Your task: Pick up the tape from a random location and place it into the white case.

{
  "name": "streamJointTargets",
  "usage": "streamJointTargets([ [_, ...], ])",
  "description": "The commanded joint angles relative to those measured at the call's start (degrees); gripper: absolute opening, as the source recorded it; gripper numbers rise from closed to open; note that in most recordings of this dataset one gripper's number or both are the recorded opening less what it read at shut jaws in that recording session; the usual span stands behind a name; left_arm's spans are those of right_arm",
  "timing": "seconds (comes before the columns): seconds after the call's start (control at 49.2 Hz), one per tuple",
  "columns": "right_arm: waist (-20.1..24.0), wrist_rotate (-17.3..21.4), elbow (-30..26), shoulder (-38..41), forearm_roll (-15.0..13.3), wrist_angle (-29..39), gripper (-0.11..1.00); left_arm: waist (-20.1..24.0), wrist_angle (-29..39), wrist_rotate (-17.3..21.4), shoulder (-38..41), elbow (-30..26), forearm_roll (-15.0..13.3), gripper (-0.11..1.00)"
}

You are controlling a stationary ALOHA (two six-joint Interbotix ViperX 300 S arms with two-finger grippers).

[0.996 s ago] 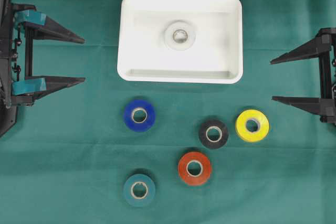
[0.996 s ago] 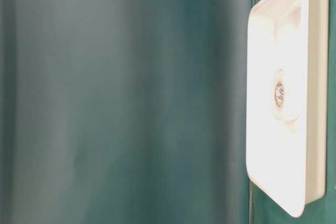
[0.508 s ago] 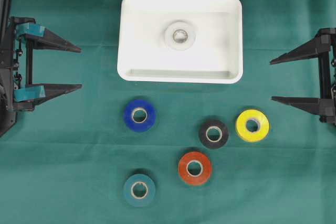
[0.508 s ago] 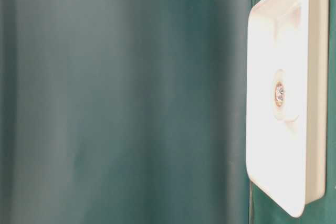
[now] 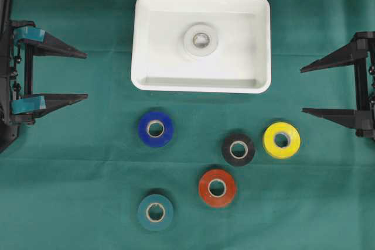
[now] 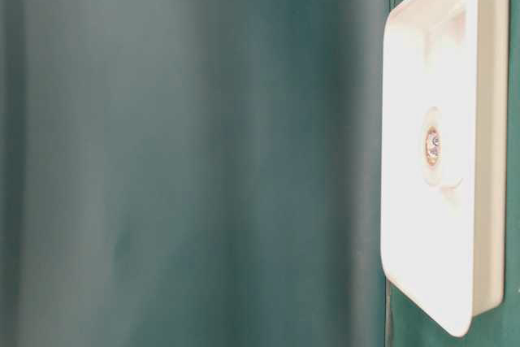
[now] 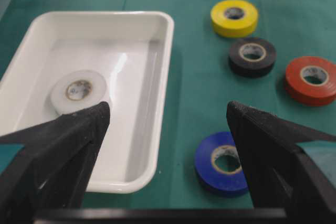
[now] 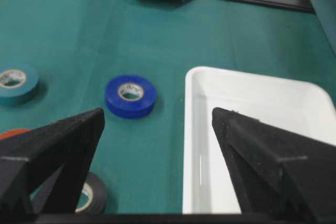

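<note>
Teal roll [image 5: 155,212]: nearest edge, flat on green cloth [image 5: 70,162].
Red [image 5: 217,188], black [image 5: 238,149], yellow [image 5: 282,140], blue [image 5: 156,128] rolls: glossy rings, apart.
White case [image 5: 146,39]: glossy, rounded rim; holds white tape [image 5: 200,40] (centre).
Left gripper [image 5: 82,75], right gripper [image 5: 304,89]: jaws wide apart, holding nothing.

White case [image 5: 146,39] holds a white tape roll [image 5: 200,40]; loose rolls: blue [image 5: 155,128], black [image 5: 238,149], yellow [image 5: 282,140], red [image 5: 217,188], teal [image 5: 155,212]; green cloth [image 5: 70,162].
</note>
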Motion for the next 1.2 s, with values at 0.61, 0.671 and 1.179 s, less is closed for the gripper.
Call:
streamJointTargets([
  [0.61, 10.90, 1.41, -0.88, 1.05, 0.35, 4.04, 0.91, 0.09, -0.35, -0.09, 0.18, -0.70, -0.09, 0.98],
  [0.671, 10.90, 1.41, -0.88, 1.05, 0.26, 4.04, 0.91, 0.18, -0.35, -0.18, 0.26, -0.70, 0.00, 0.98],
  [1.179, 11.07, 1.32, -6.33, 10.63, 0.18, -1.93, 0.91, 0.09, -0.53, -0.18, 0.18, -0.70, -0.09, 0.98],
])
